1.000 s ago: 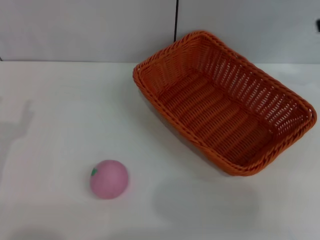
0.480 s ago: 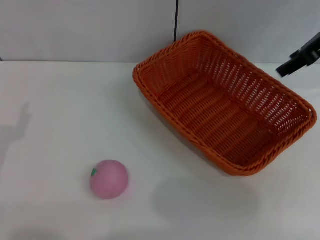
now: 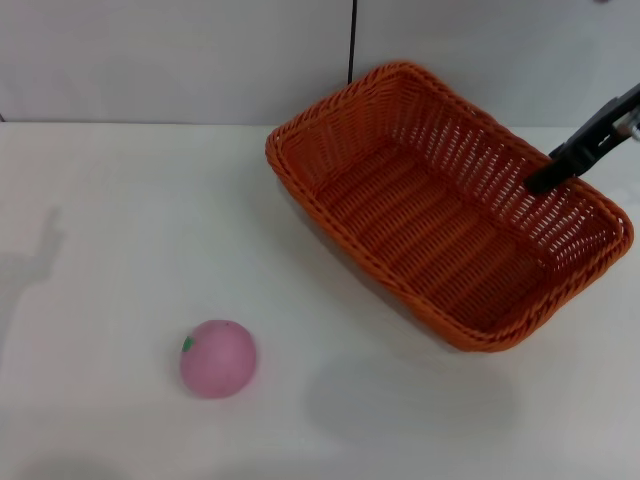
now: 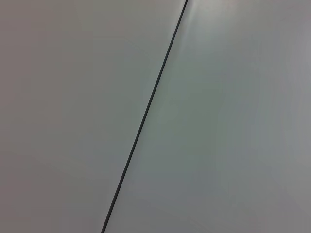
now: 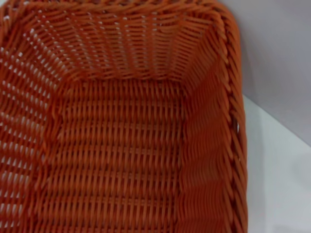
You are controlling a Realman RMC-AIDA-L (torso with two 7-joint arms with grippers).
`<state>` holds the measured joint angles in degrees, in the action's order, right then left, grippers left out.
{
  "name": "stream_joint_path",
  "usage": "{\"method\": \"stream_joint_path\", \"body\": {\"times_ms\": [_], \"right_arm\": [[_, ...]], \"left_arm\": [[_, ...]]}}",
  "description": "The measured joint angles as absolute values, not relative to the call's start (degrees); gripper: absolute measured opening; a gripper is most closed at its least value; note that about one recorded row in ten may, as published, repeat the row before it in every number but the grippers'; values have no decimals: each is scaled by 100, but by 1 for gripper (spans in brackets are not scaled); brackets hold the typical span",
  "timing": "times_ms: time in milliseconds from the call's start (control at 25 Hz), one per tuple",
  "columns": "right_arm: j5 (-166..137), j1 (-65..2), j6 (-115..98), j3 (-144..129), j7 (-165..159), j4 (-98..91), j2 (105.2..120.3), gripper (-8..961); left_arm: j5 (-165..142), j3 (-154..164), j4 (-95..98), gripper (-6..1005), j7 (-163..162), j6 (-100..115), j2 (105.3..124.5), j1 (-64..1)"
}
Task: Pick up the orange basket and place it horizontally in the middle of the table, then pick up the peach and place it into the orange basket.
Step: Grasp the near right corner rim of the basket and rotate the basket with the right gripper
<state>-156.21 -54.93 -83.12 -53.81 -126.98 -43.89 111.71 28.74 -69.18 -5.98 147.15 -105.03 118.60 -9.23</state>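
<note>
The orange basket [image 3: 450,210] lies diagonally on the white table [image 3: 130,210], at the back right, and it is empty. My right gripper [image 3: 545,178] reaches in from the right edge of the head view, its dark tip over the basket's far long rim. The right wrist view is filled with the basket's woven inside [image 5: 121,145], with a strip of table [image 5: 282,189] beside its rim. The peach [image 3: 218,358], pink with a green mark, rests on the table at the front left, far from the gripper. My left gripper is out of view.
A grey wall [image 3: 180,60] with a dark vertical seam [image 3: 352,40] stands behind the table's back edge, close to the basket's far corner. The left wrist view shows only that wall [image 4: 218,121] and seam [image 4: 146,111]. Bare tabletop lies between peach and basket.
My right gripper has come in from the right edge and moved down and left, now over the basket's far rim. Basket and peach have not moved.
</note>
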Motion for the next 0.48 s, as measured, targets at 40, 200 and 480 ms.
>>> {"method": "stream_joint_path", "body": {"times_ms": [40,200,480], "right_arm": [[-15622,-5484,-8233,-5410,-12697,-4348,11185,534],[-15620,-5446,-8016,-5449,-12593,-4226,11248,527],[-15597,-5416,-7859,-5415,-12480,-4151,11333,306]], "left_arm": [[2874,-6917,-598,798,14701,-10505,11860,-921],[2874,-6917,-597,798,14650,-10508,11857,-915],[2874,-6916,-597,797,14650,-10514,11849,-914]]}}
